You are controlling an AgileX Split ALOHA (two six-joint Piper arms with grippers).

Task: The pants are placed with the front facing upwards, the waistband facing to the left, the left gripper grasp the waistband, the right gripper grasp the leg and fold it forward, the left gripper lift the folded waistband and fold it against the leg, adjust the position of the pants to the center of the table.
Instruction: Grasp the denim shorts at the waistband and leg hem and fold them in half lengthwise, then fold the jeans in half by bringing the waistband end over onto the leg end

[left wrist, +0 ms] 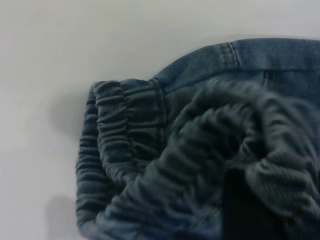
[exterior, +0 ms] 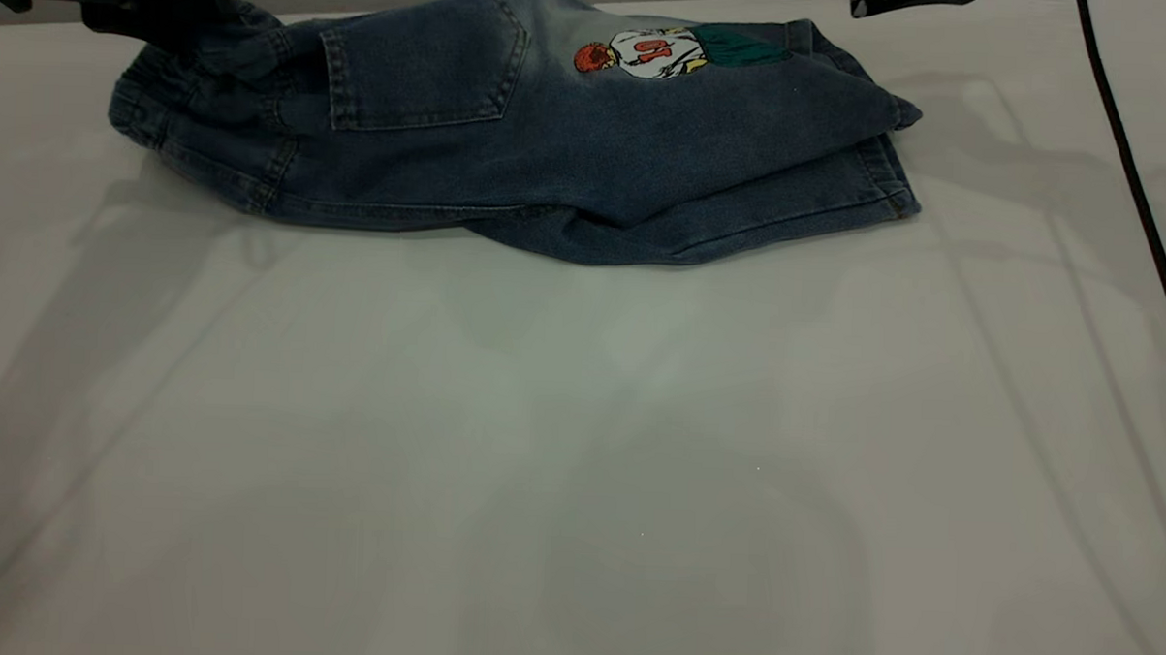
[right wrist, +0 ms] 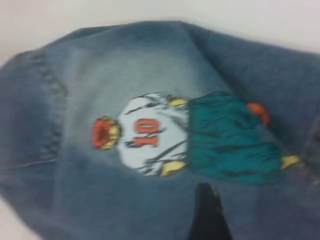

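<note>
Short blue denim pants (exterior: pixel 512 131) already folded lengthwise on the white desk (exterior: pixel 578 463) — black left gripper (exterior: pixel 119 1) sits at the ruched waistband (left wrist: pixel 125 130), jaws' state unclear. Next: lift it toward the legs.

pants (exterior: pixel 551 142): blue denim, folded lengthwise, back pocket and cartoon patch up | upper part of frame, on table (exterior: pixel 579 444) | waistband (exterior: pixel 164 109): ruched, bunched, upper left | leg hems: stacked, upper right
</note>
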